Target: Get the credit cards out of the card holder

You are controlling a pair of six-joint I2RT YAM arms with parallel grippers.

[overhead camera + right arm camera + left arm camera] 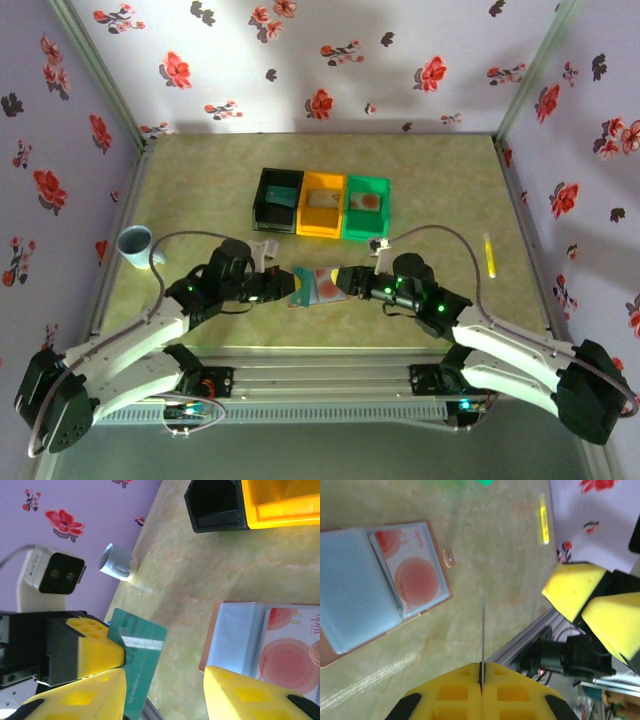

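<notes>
The card holder (325, 287) lies open on the table between the two arms, blue-grey inside up, brownish-pink rim and clasp tab (449, 558) showing. A pale credit card (415, 575) with an orange-red spot sits in its right half. My left gripper (481, 667) is shut on the teal-green credit card (140, 655), which is lifted clear to the holder's left and seen edge-on (483, 630) in the left wrist view. My right gripper (166, 680) stands open with nothing between its fingers, one finger beside the teal card, the other over the holder (235, 635).
Black (277, 200), orange (321, 205) and green (365, 208) bins stand in a row behind the holder. A pale blue cup (135, 243) sits at the left edge and a yellow pen (490, 255) lies at the right. The metal rail (320, 365) runs just below the grippers.
</notes>
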